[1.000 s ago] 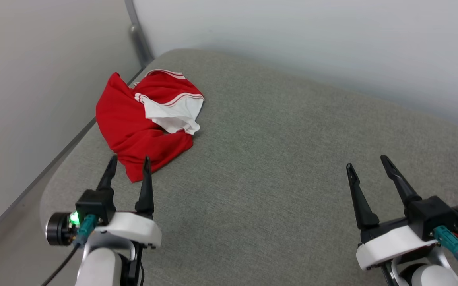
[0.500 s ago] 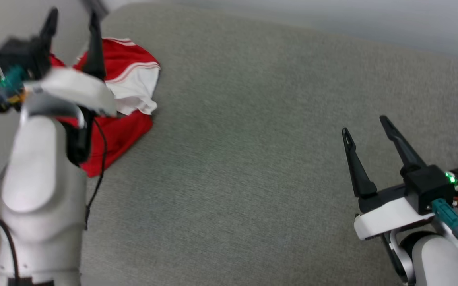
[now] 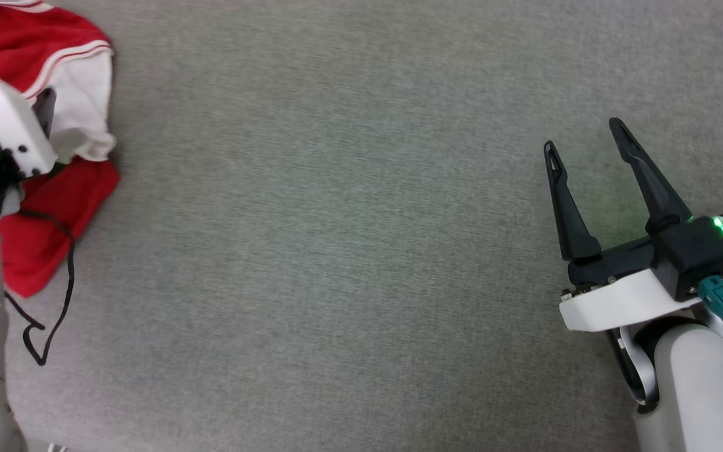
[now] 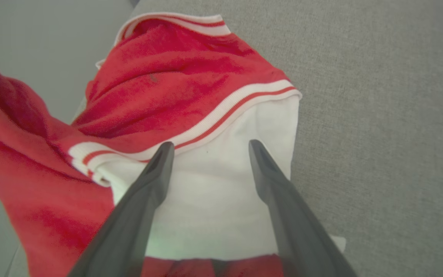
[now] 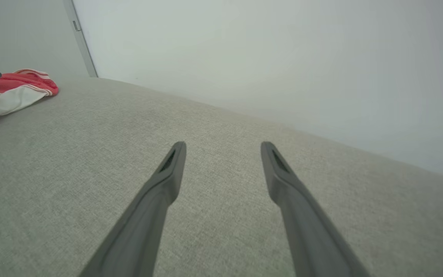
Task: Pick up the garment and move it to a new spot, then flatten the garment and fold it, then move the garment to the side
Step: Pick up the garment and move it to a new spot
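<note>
We judge the step in hand to be the first pick-up, with nothing lifted yet. The left claw hangs spread over the garment, its two fingers straddling the white sleeve. We cannot tell whether the tips touch the cloth. It pinches nothing.

To do this well, we would go down until both tips press into the cloth and close on a thick fold, not on a single loose layer. A grip on the sleeve alone would let the body hang and drag. A bite nearer the striped trim, where sleeve meets body, should carry more of the weight. We would lift straight up before moving sideways, so the heap clears the counter and does not slide off its near edge.

The right claw is spread too and empty, over bare counter well apart from the garment. We would keep it free for the flattening to come.

The garment lies crumpled at the counter's far left corner, close to the wall. It is red, bunched into soft ridges, with one white sleeve thrown over the top. White trim with a red stripe edges the sleeve seam and another opening at the far end. We see no number or lettering on the sides that face us. The cloth looks thin and limp.
</note>
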